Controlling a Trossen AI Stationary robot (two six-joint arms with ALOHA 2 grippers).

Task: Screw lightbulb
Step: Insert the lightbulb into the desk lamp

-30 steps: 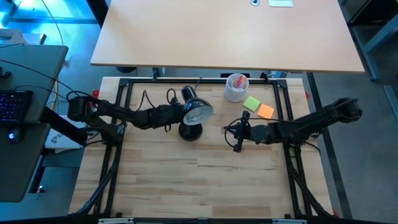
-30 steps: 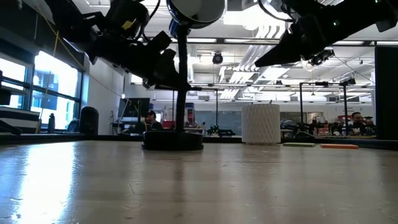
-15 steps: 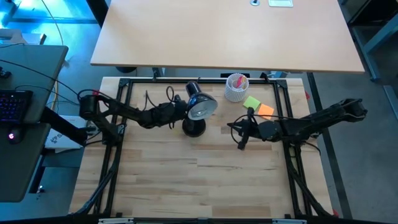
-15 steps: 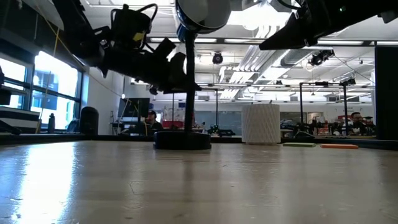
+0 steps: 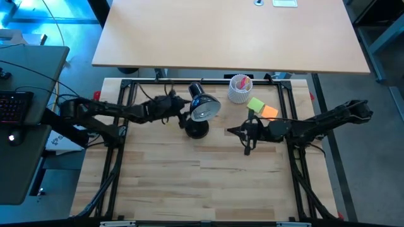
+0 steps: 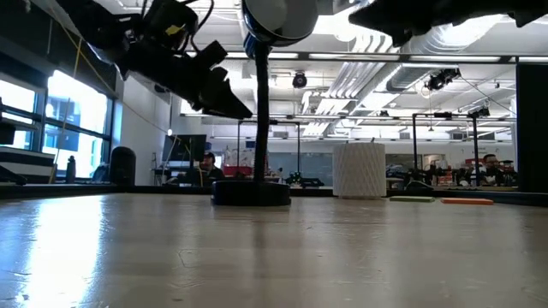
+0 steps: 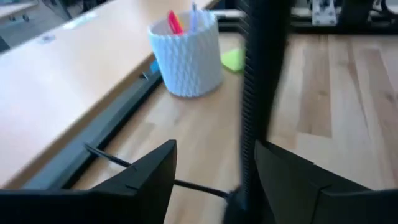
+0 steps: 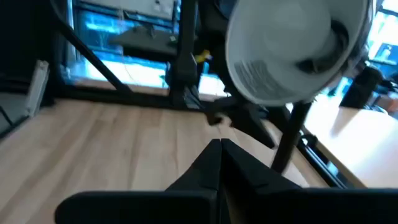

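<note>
A: Where is the right gripper (image 5: 235,132)?

B: It hangs over the table (image 5: 189,183), beside the lamp, with its fingers (image 8: 219,155) pressed together. They pinch nothing.

A: And the bulb?

B: The right wrist view looks past the fingertips into the lamp head (image 8: 295,50). A pale rounded shape, probably the bulb (image 8: 283,34), sits in its middle. I cannot separate it surely from the white inside of the head. It is apart from the right gripper, in front of it and higher.

A: What about the left gripper (image 5: 178,108)?

B: It is spread. In the left wrist view the stem (image 7: 261,93) stands in the gap between the two fingers (image 7: 149,180), nearer to one of them. Whether it touches that finger I cannot tell.

A: Does the high view add something?

B: Yes, the layout. The left gripper is on one side of the lamp, the right gripper on the other side, well apart from the base (image 5: 196,129). Behind the right gripper lie a green and an orange note (image 5: 262,108), and next to them stands the cup (image 5: 240,88).

A: And the low view?

B: It shows height. The base (image 6: 251,192) rests flat on the table, and the left gripper (image 6: 218,90) is raised at the stem's middle. The right gripper is mostly cut off at the upper edge there.
</note>
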